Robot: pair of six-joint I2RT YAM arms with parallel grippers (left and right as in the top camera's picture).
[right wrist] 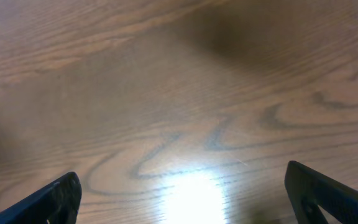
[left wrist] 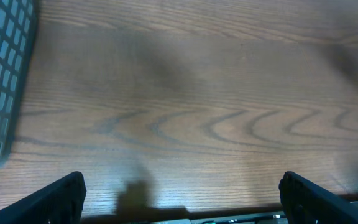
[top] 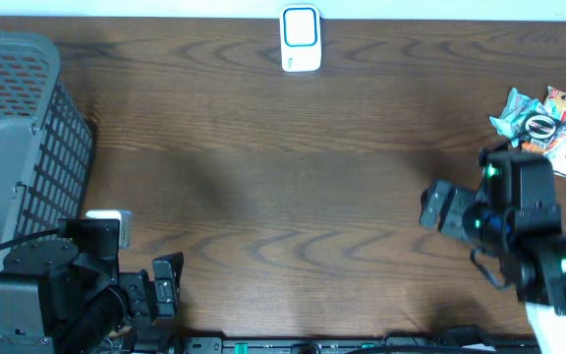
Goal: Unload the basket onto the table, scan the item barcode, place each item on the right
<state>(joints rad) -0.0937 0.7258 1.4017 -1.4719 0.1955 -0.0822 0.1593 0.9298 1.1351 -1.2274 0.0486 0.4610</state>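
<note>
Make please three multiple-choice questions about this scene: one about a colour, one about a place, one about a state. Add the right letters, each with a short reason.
1. What colour is the basket?
A) red
B) grey
C) yellow

2. Where do the snack packets lie?
A) inside the basket
B) on top of the basket
C) on the table, by the right arm

3. How is the right gripper?
A) open, holding nothing
B) shut on a packet
C) shut, holding nothing

Answers:
1 B: the overhead view shows grey mesh walls.
2 C: the packets rest on the wood next to that arm, far from the basket.
3 A: in the right wrist view the fingers stand wide apart, with only table between them.
</note>
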